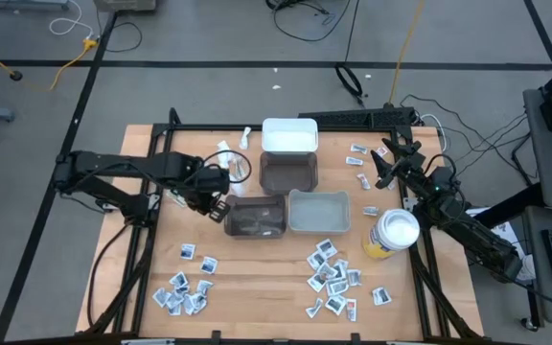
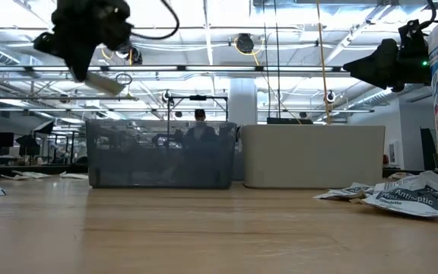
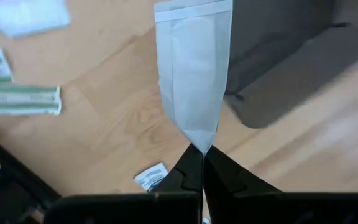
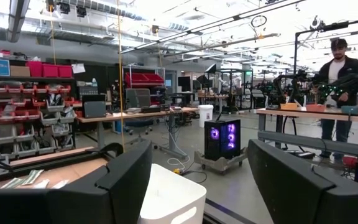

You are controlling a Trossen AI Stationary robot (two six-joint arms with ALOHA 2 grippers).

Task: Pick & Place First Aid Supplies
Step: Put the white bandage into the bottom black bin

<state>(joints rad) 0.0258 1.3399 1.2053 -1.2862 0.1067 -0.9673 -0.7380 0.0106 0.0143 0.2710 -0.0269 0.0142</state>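
My left gripper (image 1: pixel 216 203) hangs above the table, just left of the dark see-through bin (image 1: pixel 255 216), and is shut on a narrow white strip wrapper (image 3: pixel 194 74). The low view shows that gripper (image 2: pixel 82 53) high up, with the wrapper (image 2: pixel 103 82) below it. Flat first aid packets lie on the wood in two heaps, near left (image 1: pixel 185 287) and near right (image 1: pixel 333 273). My right gripper (image 1: pixel 386 158) waits open at the table's far right, pointing out into the room (image 4: pixel 197 180). My left gripper pinches one narrow end of the strip wrapper (image 3: pixel 201 142) between its two fingertips (image 3: pixel 182 174). The fingers come from above, pointing down. The wrapper is lifted clear of the table and juts out beyond the fingertips at a slant (image 2: pixel 105 82).
Four bins stand mid-table: white (image 1: pixel 288 136), dark (image 1: pixel 288 172), dark see-through, and pale grey (image 1: pixel 318 211). A yellow canister (image 1: pixel 391 235) stands at the right. More strip wrappers (image 1: pixel 233 158) and packets (image 1: pixel 357 158) lie toward the far side. Bare wood lies at the near centre.
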